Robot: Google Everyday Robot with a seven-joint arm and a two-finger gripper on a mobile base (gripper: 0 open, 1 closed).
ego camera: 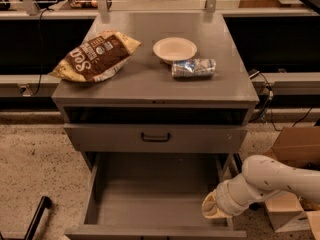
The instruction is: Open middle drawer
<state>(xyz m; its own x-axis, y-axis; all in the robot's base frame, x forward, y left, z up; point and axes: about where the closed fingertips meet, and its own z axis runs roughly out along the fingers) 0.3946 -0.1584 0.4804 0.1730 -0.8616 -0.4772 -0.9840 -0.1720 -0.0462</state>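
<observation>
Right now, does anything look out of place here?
The crumpled silvery can lies on its side beside the white bowl. The brown crisp bag overhangs the left edge of the grey cabinet top. The gripper sits at the pulled-out grey middle drawer's right wall.

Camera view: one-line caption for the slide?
Middle drawer pulled out under the shut upper drawer, gripper at its right front corner; chip bag, bowl and can on the cabinet top.
</observation>
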